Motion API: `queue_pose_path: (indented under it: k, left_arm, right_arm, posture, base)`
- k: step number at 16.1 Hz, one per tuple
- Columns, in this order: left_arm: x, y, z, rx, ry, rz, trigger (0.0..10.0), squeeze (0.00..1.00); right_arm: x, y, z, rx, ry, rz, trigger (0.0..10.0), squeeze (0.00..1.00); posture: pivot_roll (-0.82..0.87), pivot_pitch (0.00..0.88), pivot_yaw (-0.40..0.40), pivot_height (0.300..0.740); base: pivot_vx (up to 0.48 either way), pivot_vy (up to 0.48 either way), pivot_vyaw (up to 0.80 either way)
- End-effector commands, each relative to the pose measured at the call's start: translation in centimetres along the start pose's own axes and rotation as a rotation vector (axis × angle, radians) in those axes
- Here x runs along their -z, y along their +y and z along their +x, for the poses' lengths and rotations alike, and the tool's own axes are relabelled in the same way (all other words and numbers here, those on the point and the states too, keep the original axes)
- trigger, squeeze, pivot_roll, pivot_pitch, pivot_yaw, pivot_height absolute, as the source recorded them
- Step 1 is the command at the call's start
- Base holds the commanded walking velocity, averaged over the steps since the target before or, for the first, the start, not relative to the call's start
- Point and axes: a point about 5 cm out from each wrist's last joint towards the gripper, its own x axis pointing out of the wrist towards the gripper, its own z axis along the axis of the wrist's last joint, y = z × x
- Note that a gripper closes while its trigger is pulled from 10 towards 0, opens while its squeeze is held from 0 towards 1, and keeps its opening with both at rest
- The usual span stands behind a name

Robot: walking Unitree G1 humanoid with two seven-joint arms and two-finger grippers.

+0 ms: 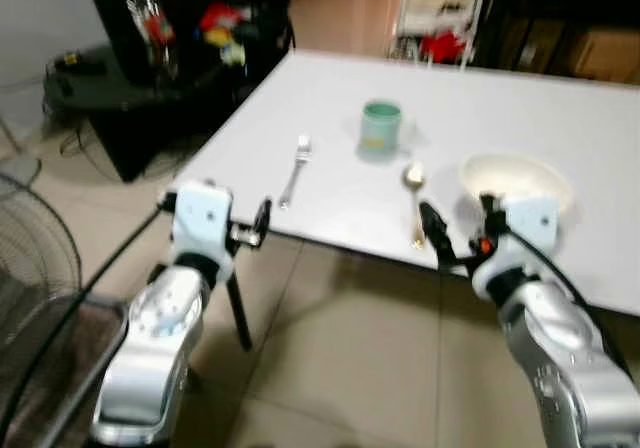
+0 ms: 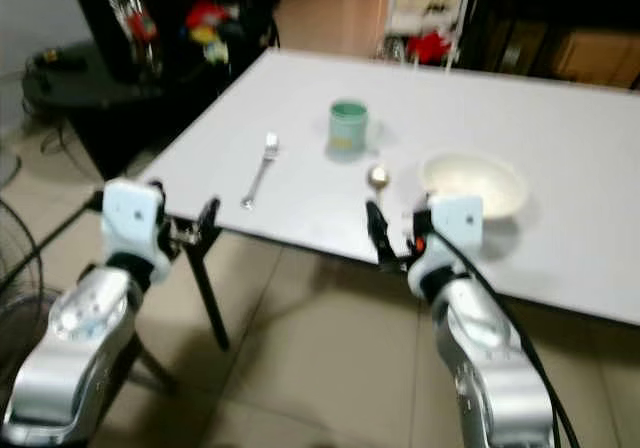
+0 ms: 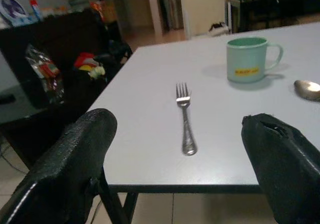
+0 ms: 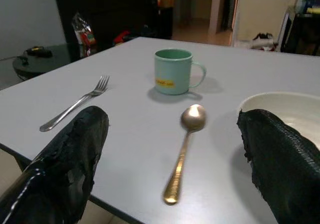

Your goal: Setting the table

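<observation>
While both tools gape, spoon (image 4: 183, 149) lengthwise toward right tool (image 4: 175, 159), bowl end away.

1 fork (image 3: 184, 121), 1 spoon (image 4: 184, 149), 1 mug (image 4: 173, 71), 1 bowl (image 4: 290, 109), 1 table (image 1: 480, 108)

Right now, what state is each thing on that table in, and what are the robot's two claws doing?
Fork: lying flat, untouched.
Spoon: lying flat beside the bowl, bowl end toward the mug.
Mug: upright; contents not visible.
Bowl: upright, looks empty.
Left gripper: open, at the table edge, facing the fork.
Right gripper: open, facing the spoon.
</observation>
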Motion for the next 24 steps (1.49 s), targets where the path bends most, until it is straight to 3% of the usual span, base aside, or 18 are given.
queue_pose_path:
  k: [1,7,18,20,24]
  left_arm:
    - [-0.1,-0.1,0.1,0.004,-0.003,0.004,10.0,0.0]
    - [-0.2,0.1,0.1,-0.003,0.0,0.004,10.0,0.0]
    - [0.0,-0.2,0.5,0.002,0.002,0.007,10.0,0.0]
    - [-0.1,-0.1,0.5,-0.004,-0.001,0.009,10.0,0.0]
    - [-0.5,0.6,1.3,-0.146,-0.081,-0.058,10.0,0.0]
  right_arm:
    - [-0.3,-0.3,-0.1,0.004,-0.014,-0.013,10.0,1.0]
    - [-0.2,0.5,0.0,-0.067,-0.004,-0.025,10.0,1.0]
    - [-0.4,0.5,0.0,-0.102,-0.013,-0.065,10.0,1.0]
    - [-0.7,0.4,0.0,-0.084,-0.041,-0.136,10.0,1.0]
    - [-1.7,0.1,-0.1,-0.04,-0.133,-0.167,10.0,1.0]
  posture:
    - [0.04,0.0,0.061,0.74]
    - [0.04,0.0,0.067,0.74]
    - [0.04,0.0,0.067,0.74]
    - [0.04,0.0,0.066,0.74]
    - [0.01,0.0,0.087,0.74]
  base:
    - [0.0,-0.281,0.0]
    - [0.0,-0.046,0.67]
    - [0.0,0.0,0.8]
    - [0.0,0.0,0.8]
    - [0.0,0.0,0.8]
